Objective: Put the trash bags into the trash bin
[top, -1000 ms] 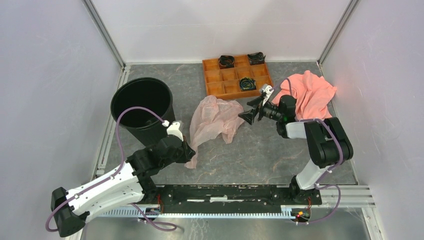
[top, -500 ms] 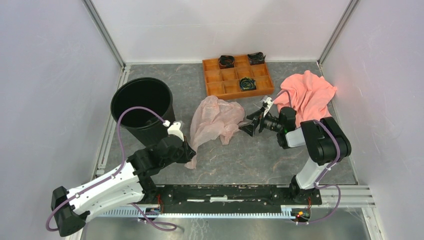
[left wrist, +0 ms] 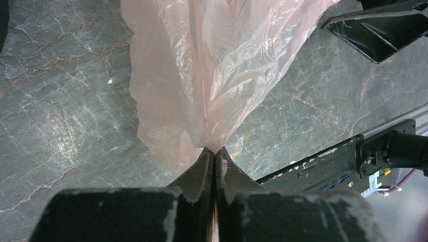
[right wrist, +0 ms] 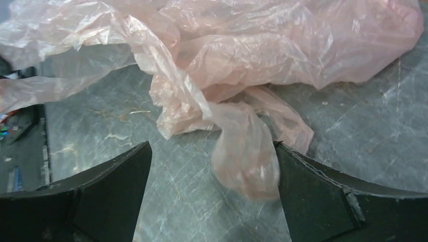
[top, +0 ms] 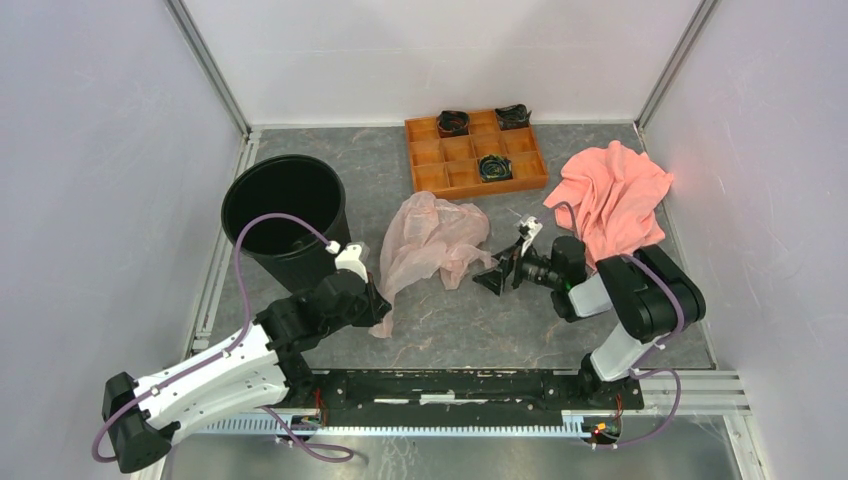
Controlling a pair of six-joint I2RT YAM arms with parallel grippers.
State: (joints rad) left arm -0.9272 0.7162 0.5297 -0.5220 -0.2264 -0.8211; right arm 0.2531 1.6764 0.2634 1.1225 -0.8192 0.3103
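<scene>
The pale pink crinkly trash bag (top: 430,240) lies crumpled on the grey table, mid-floor. My left gripper (top: 378,308) is shut on the bag's near left corner; in the left wrist view the film (left wrist: 202,75) fans out from the pinched jaws (left wrist: 214,150). The black trash bin (top: 290,268) stands tilted at the left, mouth open, just behind the left arm. My right gripper (top: 503,265) sits low at the bag's right edge, open wide. In the right wrist view a loose flap of the bag (right wrist: 245,156) hangs between the jaws (right wrist: 212,146), against the right finger.
An orange compartment tray (top: 475,150) holding dark items stands at the back centre. A salmon-pink cloth (top: 612,195) lies heaped at the back right, beside the right arm. A black rail (top: 450,385) runs along the near edge. White walls enclose the table.
My right gripper has come nearer and lower, drawing alongside the bag's right edge while staying open. The left gripper and the bag corner it holds have not moved.
</scene>
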